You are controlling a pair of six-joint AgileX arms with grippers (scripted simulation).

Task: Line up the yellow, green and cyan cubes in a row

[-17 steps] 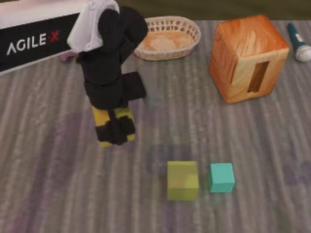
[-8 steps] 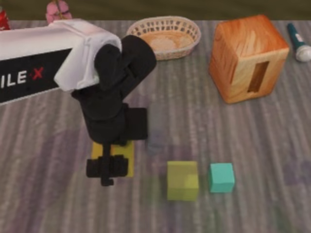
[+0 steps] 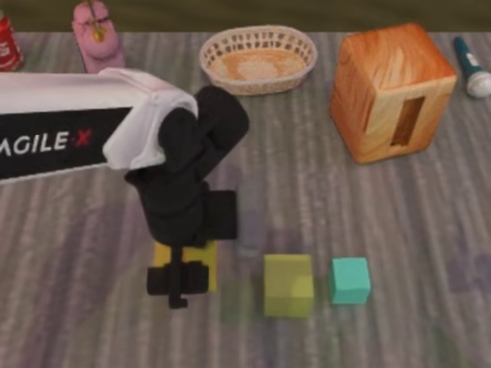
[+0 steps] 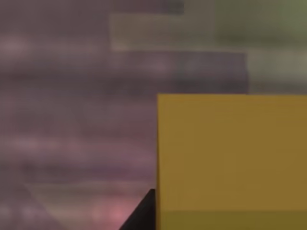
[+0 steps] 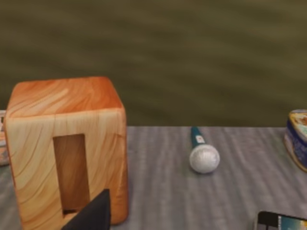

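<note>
My left end effector (image 3: pixel 178 281) is gripping the yellow cube (image 3: pixel 201 264) by opposite flat faces, left of the green cube (image 3: pixel 288 284); it is probably rigid, light, matte, unlikely to slip.

- My top view looks down at a slant on the table (image 3: pixel 430 215).
- My left wrist camera sits close above the yellow cube (image 4: pixel 230 158).
- My right wrist camera faces level across the orange box (image 5: pixel 67 143), shared with top.

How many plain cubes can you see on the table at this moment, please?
3: the yellow cube under the left gripper, the green cube right of it, and the cyan cube rightmost.
</note>
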